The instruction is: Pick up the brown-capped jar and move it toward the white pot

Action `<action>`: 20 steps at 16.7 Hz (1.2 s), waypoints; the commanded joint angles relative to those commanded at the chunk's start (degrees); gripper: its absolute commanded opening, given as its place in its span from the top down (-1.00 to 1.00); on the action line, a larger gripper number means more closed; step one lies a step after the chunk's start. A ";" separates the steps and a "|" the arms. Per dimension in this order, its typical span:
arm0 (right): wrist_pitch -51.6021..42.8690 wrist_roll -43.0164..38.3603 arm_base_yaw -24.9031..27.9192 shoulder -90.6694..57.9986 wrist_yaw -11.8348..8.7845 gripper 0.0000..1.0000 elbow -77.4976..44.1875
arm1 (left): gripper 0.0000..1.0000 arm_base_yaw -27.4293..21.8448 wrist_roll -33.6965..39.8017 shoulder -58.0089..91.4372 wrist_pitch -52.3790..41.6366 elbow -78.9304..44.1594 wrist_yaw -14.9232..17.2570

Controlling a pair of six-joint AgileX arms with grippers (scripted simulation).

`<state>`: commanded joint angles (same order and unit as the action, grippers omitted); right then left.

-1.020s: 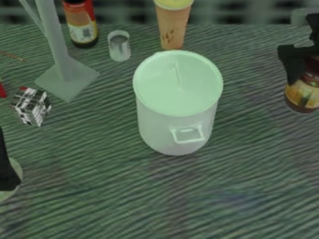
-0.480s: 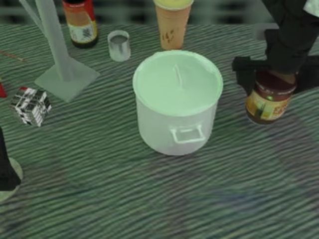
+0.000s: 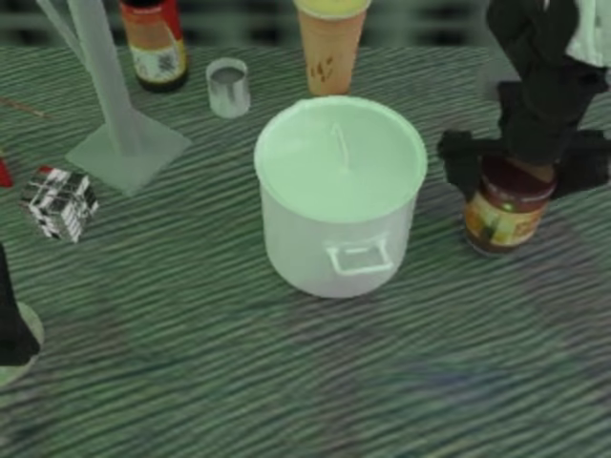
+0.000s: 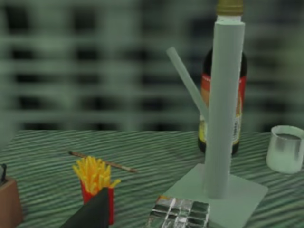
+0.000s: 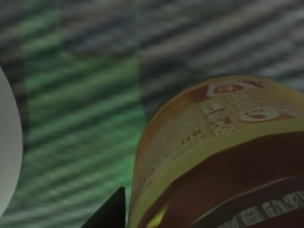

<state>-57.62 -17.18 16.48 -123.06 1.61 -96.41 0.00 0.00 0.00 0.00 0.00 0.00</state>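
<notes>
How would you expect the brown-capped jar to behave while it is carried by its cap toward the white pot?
The brown-capped jar looks rigid and full of dark contents, so probably heavy for its size. The right tool grips only the cap region, so the smooth body might swing or slip. Its squat shape suggests that it should stand stably beside the white pot.

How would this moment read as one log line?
right gripper: shut on brown-capped jar | jar right of white pot, apart | left arm: parked

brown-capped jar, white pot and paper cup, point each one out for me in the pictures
brown-capped jar (image 3: 501, 221), top view, on its yellow-orange label.
white pot (image 3: 339, 157), top view, on the flat lid.
paper cup (image 3: 329, 59), top view, on its tan side wall.
</notes>
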 joint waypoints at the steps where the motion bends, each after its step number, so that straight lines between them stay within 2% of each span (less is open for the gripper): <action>1: 1.48 0.02 0.06 -0.48 0.04 1.00 1.02 | -1.00 0.00 0.00 0.00 0.00 0.00 0.00; 6: 3.08 0.04 0.14 -1.07 0.08 1.00 2.20 | -1.00 0.00 0.00 0.00 0.00 0.00 0.00; 19: 3.08 0.04 0.14 -1.07 0.08 -0.96 2.20 | -1.00 0.00 0.00 0.00 0.00 0.00 0.00; 20: 3.08 0.04 0.14 -1.07 0.08 -1.00 2.20 | -1.00 0.00 0.00 0.00 0.00 0.00 0.00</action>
<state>-54.54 -17.13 16.61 -124.13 1.69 -94.20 0.00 0.00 0.00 0.00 0.00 0.00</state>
